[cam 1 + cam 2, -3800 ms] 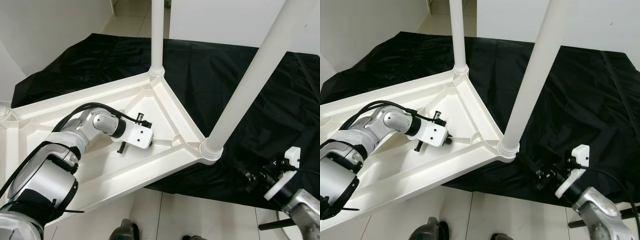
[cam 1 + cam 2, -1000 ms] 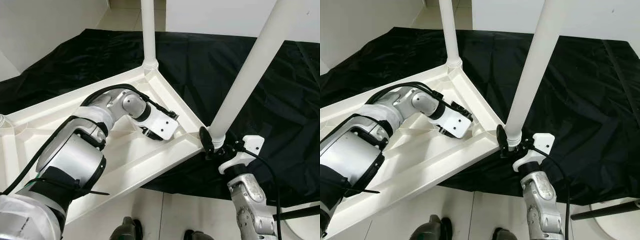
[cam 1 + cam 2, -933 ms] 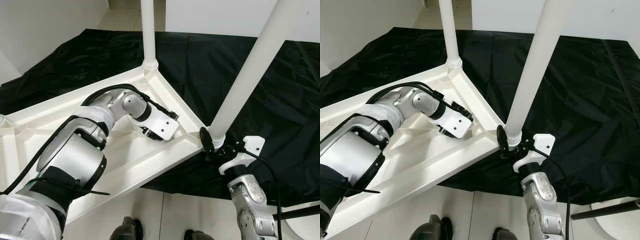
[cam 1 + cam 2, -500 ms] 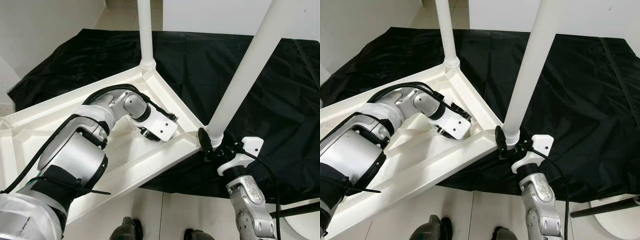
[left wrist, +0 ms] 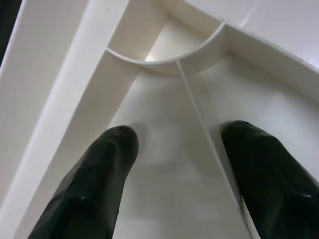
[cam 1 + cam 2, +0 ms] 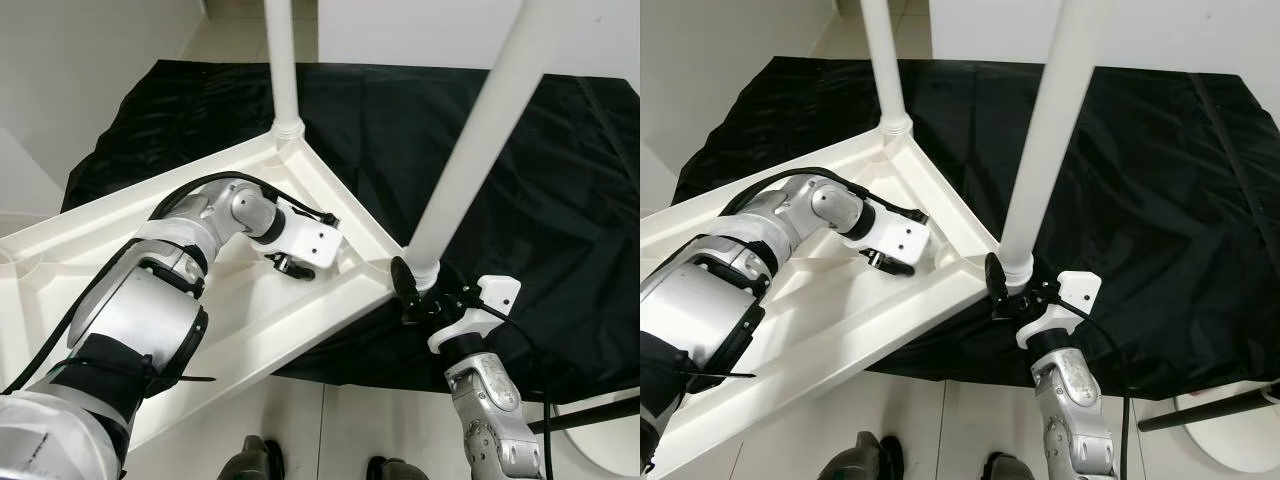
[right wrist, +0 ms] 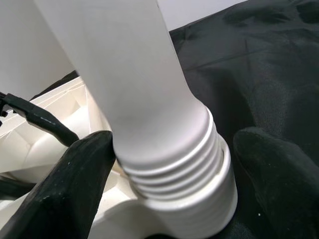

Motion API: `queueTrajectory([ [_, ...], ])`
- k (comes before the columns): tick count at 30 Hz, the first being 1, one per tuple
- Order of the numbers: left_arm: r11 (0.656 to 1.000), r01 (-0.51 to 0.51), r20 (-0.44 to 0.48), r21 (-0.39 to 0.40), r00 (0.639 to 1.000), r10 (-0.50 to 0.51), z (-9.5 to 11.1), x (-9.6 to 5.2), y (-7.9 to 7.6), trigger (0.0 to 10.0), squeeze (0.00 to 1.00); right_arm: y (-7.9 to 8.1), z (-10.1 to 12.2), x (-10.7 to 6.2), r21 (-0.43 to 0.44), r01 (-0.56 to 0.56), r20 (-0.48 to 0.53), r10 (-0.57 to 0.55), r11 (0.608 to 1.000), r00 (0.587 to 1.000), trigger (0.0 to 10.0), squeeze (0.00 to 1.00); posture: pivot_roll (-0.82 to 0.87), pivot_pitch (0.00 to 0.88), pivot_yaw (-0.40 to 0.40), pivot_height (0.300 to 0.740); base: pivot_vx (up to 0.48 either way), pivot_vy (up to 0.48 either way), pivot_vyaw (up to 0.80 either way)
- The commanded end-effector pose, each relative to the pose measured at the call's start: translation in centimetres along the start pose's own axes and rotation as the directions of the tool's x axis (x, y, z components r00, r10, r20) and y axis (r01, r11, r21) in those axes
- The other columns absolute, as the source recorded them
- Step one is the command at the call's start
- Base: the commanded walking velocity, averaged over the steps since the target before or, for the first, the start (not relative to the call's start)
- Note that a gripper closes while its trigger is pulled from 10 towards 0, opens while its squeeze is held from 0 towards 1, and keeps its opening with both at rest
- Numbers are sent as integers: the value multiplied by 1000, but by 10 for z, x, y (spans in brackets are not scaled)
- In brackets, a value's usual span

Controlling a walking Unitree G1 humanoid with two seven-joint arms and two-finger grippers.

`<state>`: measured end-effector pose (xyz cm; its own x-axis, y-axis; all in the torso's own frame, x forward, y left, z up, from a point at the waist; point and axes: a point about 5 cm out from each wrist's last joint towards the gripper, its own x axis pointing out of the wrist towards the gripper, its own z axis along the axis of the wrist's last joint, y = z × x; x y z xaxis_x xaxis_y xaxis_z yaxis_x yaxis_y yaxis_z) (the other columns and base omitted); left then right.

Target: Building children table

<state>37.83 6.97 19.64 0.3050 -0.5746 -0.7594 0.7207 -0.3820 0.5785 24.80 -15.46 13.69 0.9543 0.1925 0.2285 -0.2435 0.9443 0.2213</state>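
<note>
A white plastic children's table (image 6: 250,320) lies upside down on a black cloth, with two white legs pointing up. My left gripper (image 6: 283,263) rests inside the table's underside near the front corner. It is open, and its fingertips (image 5: 109,149) press on the white surface on either side of a thin rib. My right gripper (image 6: 415,295) is open around the threaded base (image 7: 174,164) of the near leg (image 6: 480,130). One finger (image 7: 84,179) touches the collar and the other stands a little apart. The far leg (image 6: 280,60) stands at the back corner.
The black cloth (image 6: 560,200) covers a raised work table under and behind the children's table. White tile floor (image 6: 330,430) and my feet (image 6: 250,465) lie in front. A round white object (image 6: 1230,440) with a black bar (image 6: 1200,410) sits at the lower right. White walls stand left and behind.
Since 3.8 s ago my right gripper has come from the lower right to the near leg's base, and my left gripper has slid toward that corner. Over the last second the view shifts and my left gripper moves a little.
</note>
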Motion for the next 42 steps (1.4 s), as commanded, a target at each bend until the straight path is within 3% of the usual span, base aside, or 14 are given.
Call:
queueTrajectory([
  [1,837,-547,-111,-36,834,540,-23,-11,16,10000,0,1,-4,-2,9,4,-23,-4,1000,1000,10000,0,-27,158,98,740,0,0,0],
  [8,809,-586,-133,-55,807,575,-24,-16,22,10000,0,3,-5,-2,14,6,-23,-5,1000,1000,10000,0,-30,158,99,740,0,0,0],
  [13,775,-623,-80,-105,782,618,-10,-15,34,10000,0,9,-8,1,23,-9,-32,10,1000,999,10000,0,-26,156,95,740,0,0,0],
  [18,791,-599,-43,-121,800,599,-3,-10,34,10000,0,11,-7,3,20,-20,-30,21,1000,999,10000,0,-26,158,101,740,0,0,0],
  [30,849,-496,7,-183,863,505,-5,4,15,10000,0,17,-9,1,3,-64,-42,64,998,997,10000,0,-18,166,99,740,0,0,0],
  [31,850,-489,20,-195,865,502,-4,4,14,7647,0,18,-9,1,5,-65,-42,65,998,997,10000,0,-18,165,99,740,0,0,0],
  [32,850,-489,20,-195,865,502,-4,4,14,7647,0,18,-9,1,5,-65,-42,65,998,997,10000,0,-18,165,99,740,0,0,0],
  [33,850,-486,30,-205,865,501,-4,4,14,4471,0,19,-9,2,6,-65,-42,65,998,997,10000,0,-18,165,99,740,0,0,0],
  [34,850,-486,30,-205,865,501,-4,4,14,4471,0,19,-9,2,6,-65,-42,65,998,997,10000,0,-18,165,99,740,0,0,0],
  [35,846,-485,35,-220,863,504,-4,4,14,0,0,19,-9,2,7,-64,-41,64,998,997,10000,0,-18,165,98,740,0,0,0],
  [42,865,-463,62,-195,874,482,-2,4,12,0,0,18,-10,3,10,-59,-43,60,998,997,10000,0,-16,167,97,740,0,0,0],
])
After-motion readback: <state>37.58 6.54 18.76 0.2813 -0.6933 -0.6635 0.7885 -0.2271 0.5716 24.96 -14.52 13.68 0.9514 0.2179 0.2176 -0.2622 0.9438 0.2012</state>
